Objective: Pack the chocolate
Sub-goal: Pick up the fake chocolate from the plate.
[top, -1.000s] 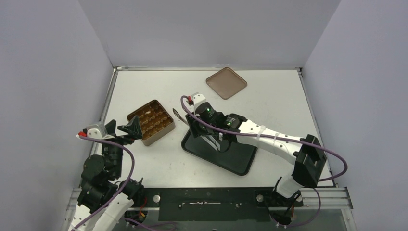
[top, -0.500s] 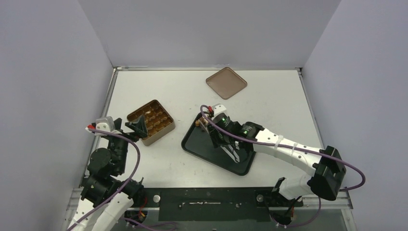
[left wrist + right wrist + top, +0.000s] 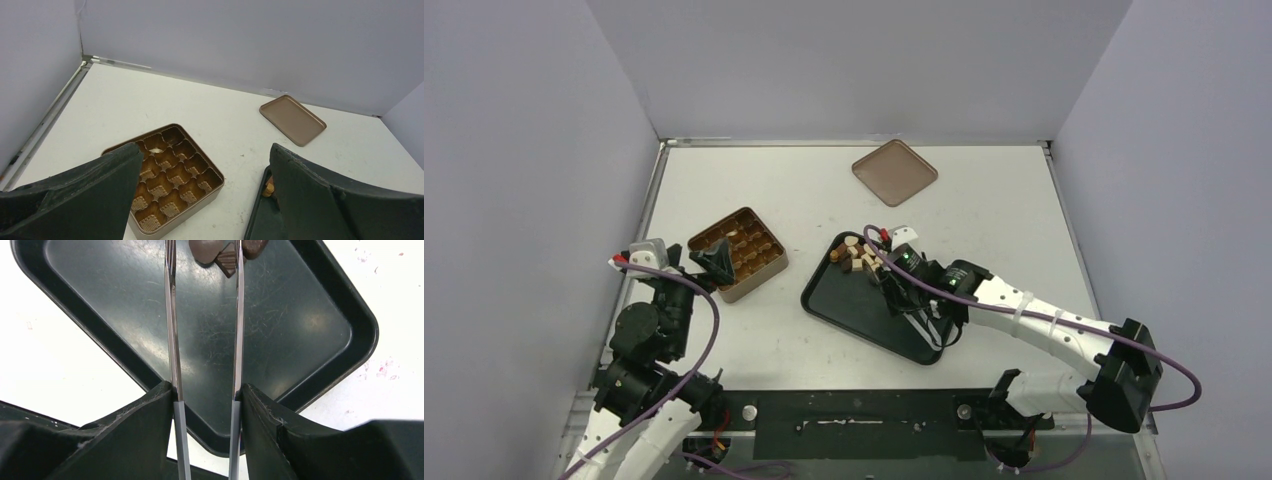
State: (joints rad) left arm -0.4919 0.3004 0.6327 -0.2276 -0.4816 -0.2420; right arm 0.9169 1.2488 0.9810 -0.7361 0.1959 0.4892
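Several pieces of chocolate [image 3: 858, 255], dark brown and cream, lie heaped at the far corner of the black tray [image 3: 864, 322]. My right gripper [image 3: 904, 292] hangs over the tray, shut on metal tongs [image 3: 171, 340]. The tongs' tips reach dark pieces of chocolate [image 3: 206, 250] at the top of the right wrist view. The gold-brown tin [image 3: 738, 253] stands left of the tray, and one far cell holds something pale [image 3: 157, 149]. My left gripper [image 3: 709, 262] is open at the tin's near-left edge, with nothing between its fingers [image 3: 100, 190].
The flat brown lid [image 3: 894, 171] lies at the back of the table, apart from everything else. Grey walls close in the left, back and right sides. The left wrist view shows the tin [image 3: 170, 175], the lid [image 3: 292, 120] and the tray's corner [image 3: 255, 220].
My right arm has drawn back from beside the tin to over the tray, carrying the tongs and uncovering the chocolate heap. The left gripper has shifted slightly right toward the tin.
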